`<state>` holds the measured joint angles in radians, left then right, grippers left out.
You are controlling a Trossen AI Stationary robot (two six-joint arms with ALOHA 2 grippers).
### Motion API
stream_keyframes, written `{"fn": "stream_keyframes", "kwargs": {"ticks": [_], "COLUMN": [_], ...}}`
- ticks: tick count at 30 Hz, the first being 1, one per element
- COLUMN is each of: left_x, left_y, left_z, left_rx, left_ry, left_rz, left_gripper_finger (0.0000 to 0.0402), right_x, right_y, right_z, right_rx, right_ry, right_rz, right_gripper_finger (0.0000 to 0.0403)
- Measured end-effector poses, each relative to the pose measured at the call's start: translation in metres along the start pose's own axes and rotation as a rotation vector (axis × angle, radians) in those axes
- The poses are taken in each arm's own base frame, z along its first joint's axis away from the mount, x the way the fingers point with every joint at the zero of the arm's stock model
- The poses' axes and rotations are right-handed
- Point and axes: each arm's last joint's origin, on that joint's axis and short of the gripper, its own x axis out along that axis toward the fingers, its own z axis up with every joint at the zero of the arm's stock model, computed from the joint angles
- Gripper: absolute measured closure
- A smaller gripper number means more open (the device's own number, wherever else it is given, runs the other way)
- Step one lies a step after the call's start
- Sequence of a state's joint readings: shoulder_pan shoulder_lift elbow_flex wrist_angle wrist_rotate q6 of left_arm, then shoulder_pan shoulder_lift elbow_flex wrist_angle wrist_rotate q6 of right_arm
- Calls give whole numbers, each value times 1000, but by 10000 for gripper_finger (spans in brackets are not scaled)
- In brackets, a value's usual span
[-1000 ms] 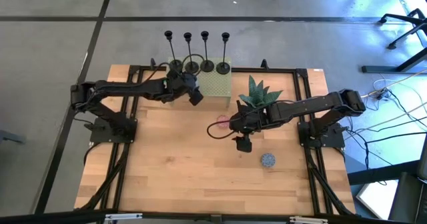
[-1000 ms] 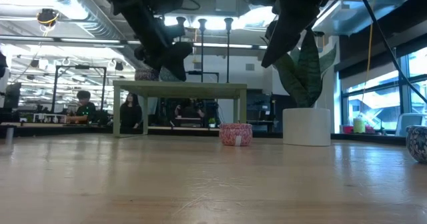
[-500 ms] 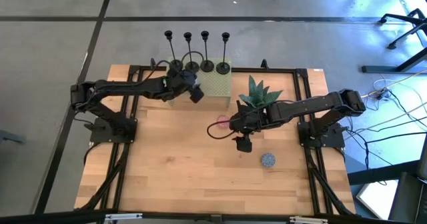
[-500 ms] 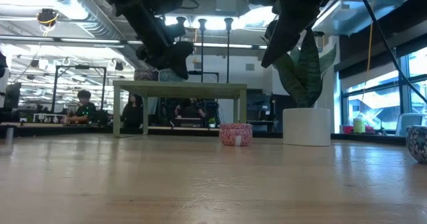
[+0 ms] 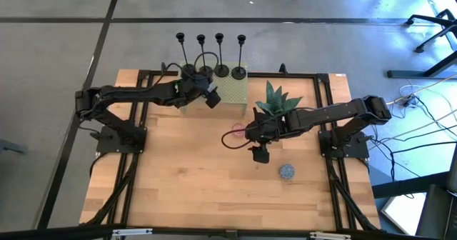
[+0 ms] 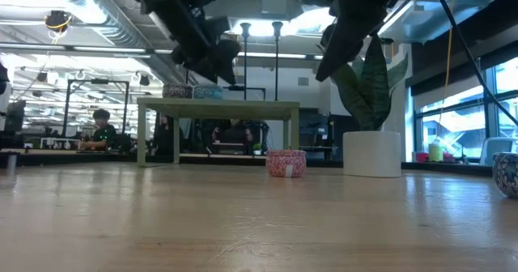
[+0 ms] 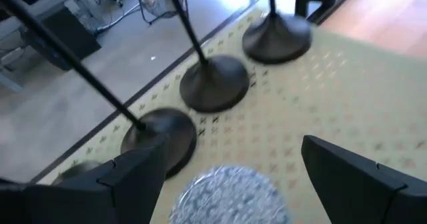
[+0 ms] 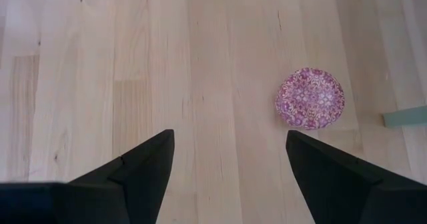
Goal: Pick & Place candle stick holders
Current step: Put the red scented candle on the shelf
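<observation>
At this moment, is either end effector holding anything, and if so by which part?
Nothing is held. The left end effector is open above the green stand, near the candle stick holders. The right end effector is open over the bare table.

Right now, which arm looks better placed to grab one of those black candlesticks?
The left. Its gripper hangs open over the green stand, close to the candle stick holders. The right gripper is open over bare table, farther away.

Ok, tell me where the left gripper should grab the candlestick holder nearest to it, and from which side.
Grip the thin stem just above the round base, probably coming level from the table side with the open left gripper. The stem leans little and fits between the fingers; the flat base is too wide.
</observation>
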<state>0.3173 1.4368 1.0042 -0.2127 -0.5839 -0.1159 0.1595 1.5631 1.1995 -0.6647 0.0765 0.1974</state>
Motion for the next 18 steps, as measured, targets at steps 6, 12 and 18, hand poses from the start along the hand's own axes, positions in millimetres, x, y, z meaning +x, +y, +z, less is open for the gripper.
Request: {"fn": "stream_keyframes", "kwargs": {"ticks": [6,12,18], "left_x": [-24,-72,-126], "left_y": [-7,-11,-14], "left_z": [21,24,8], "left_rx": [-12,40,43], "left_ry": [-84,-131,-83], "left_rz": [-56,-158,-292], "left_gripper_finger": [66,66,66], "right_x": [0,0,0], "right_y": [0,0,0], "right_z": [2,2,2], "right_rx": [2,0,-36], "right_ry": [-22,-20,-17], "right_rz": [3,2,1], "right_gripper_finger": [109,109,110]}}
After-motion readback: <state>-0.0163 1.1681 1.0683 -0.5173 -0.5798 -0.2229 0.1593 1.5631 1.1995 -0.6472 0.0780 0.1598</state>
